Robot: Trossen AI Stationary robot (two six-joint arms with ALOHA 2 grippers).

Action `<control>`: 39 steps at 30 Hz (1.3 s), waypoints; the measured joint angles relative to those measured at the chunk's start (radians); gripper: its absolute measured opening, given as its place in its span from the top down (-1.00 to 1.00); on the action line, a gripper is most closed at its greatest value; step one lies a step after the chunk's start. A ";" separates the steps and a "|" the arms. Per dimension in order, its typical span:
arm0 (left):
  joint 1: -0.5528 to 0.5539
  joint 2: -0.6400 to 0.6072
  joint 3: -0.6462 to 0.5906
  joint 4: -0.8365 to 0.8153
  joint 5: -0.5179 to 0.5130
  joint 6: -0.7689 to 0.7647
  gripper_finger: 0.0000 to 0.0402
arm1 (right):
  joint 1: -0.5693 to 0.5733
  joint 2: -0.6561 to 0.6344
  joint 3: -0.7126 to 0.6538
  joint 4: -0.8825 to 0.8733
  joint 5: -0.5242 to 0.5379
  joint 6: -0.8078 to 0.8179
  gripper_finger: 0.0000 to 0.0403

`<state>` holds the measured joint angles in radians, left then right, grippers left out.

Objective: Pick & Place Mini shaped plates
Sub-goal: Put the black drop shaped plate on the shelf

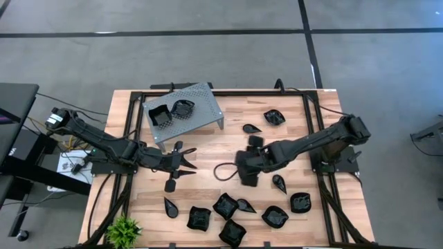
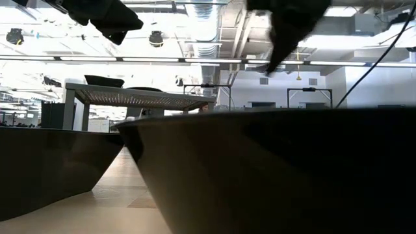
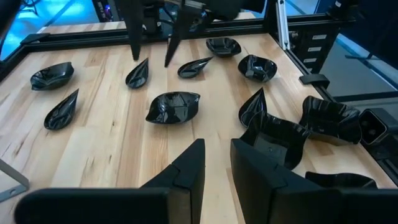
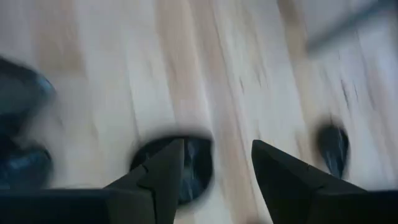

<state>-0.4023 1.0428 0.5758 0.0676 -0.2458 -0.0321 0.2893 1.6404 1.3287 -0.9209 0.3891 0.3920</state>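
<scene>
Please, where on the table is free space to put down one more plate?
Bare wood lies between the grey tray and the far-right plates, and at the near-left corner beside the plant. The near edge is crowded with black plates.

Small glossy black mini shaped plates (image 1: 225, 205) – teardrop, square, scalloped – scattered across the wooden tabletop, mostly clustered along its near edge; two more (image 1: 171, 113) resting on the perforated tray.
</scene>
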 joint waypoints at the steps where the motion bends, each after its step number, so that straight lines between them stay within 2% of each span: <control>1: 0.000 0.000 0.000 0.000 0.000 0.000 0.61 | 0.000 -0.006 -0.012 -0.051 -0.001 0.037 0.08; 6: 0.000 0.000 0.000 0.000 0.000 0.000 0.61 | -0.012 -0.011 -0.103 -0.193 -0.084 0.144 0.10; 11: 0.000 0.000 0.000 0.000 0.000 0.001 0.61 | -0.047 -0.011 -0.215 -0.146 -0.158 0.159 0.11; 20: 0.000 0.000 0.000 0.001 0.000 0.001 0.61 | -0.160 -0.011 -0.349 -0.103 -0.186 0.160 0.11; 28: 0.000 0.000 0.000 0.001 0.000 0.001 0.61 | -0.194 -0.005 -0.406 -0.007 -0.232 0.076 0.10; 39: 0.000 0.000 -0.001 0.001 0.000 0.001 0.61 | -0.199 -0.005 -0.418 -0.007 -0.219 0.072 0.15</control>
<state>-0.4023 1.0428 0.5751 0.0685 -0.2459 -0.0311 0.0903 1.6356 0.9112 -0.9283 0.1703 0.4640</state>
